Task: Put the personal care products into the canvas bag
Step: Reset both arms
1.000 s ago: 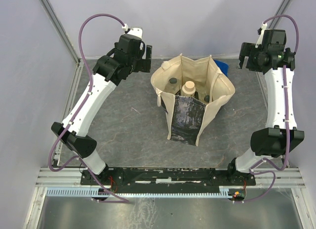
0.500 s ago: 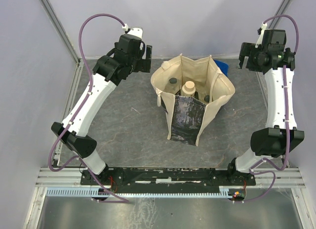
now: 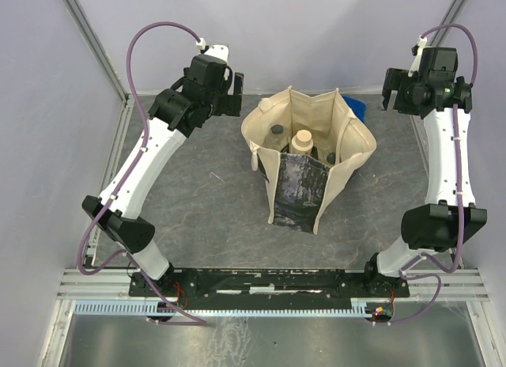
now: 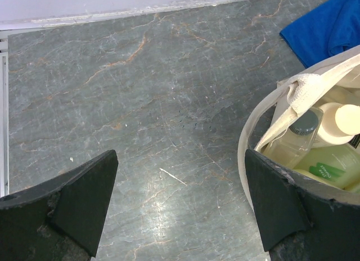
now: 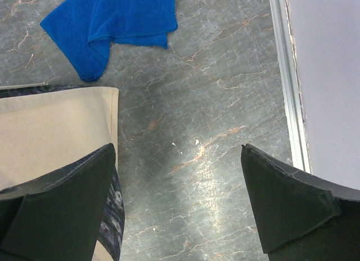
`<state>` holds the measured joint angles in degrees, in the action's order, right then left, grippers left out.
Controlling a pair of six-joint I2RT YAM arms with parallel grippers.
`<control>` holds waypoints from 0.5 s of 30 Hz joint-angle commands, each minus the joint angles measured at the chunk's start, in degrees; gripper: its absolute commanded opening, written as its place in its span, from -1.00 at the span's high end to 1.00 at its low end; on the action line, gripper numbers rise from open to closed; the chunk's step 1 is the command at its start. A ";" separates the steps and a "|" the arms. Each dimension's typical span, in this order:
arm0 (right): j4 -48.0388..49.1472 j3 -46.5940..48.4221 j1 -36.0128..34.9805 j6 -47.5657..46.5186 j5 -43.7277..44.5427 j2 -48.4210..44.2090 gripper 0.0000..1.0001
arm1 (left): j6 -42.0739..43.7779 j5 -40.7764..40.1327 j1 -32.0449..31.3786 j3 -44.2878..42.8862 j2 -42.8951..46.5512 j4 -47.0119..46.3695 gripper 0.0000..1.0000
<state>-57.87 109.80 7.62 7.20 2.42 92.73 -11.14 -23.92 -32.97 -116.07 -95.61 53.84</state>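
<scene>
The canvas bag (image 3: 304,157) stands upright and open in the middle of the grey tabletop (image 3: 205,201). The personal care products (image 3: 301,140) sit inside it, with a pale-capped jar and dark-capped bottles showing at its mouth. The left pincer (image 4: 180,160) hangs apart and empty to the bag's left, and the right pincer (image 5: 177,151) is likewise apart and empty to its right, near the blue cloth (image 5: 112,25) behind the bag.

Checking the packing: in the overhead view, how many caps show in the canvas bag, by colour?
Dark caps: 2
Pale caps: 1
Total: 3 caps showing in the canvas bag
</scene>
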 commanded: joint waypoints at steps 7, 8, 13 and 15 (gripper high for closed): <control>1.73 1.52 0.05 -0.20 -0.41 0.09 -1.00 | 2.28 -1.10 0.18 -1.33 1.04 -1.84 -0.99; 1.68 1.58 0.08 -0.25 -0.47 0.17 -1.00 | 2.26 -1.12 0.19 -1.33 0.97 -1.82 -0.99; 1.66 1.40 0.06 -0.19 -0.48 0.17 -1.00 | 2.05 -1.11 0.16 -1.34 0.87 -1.81 -0.99; 1.62 1.24 0.06 -0.25 -0.40 0.12 -1.00 | 1.87 -0.89 0.19 -1.22 0.87 -1.78 -0.99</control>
<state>-57.84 109.80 7.62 7.20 2.39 92.79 -10.81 -23.92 -32.97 -116.07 -95.61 53.84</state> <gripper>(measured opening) 0.999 0.997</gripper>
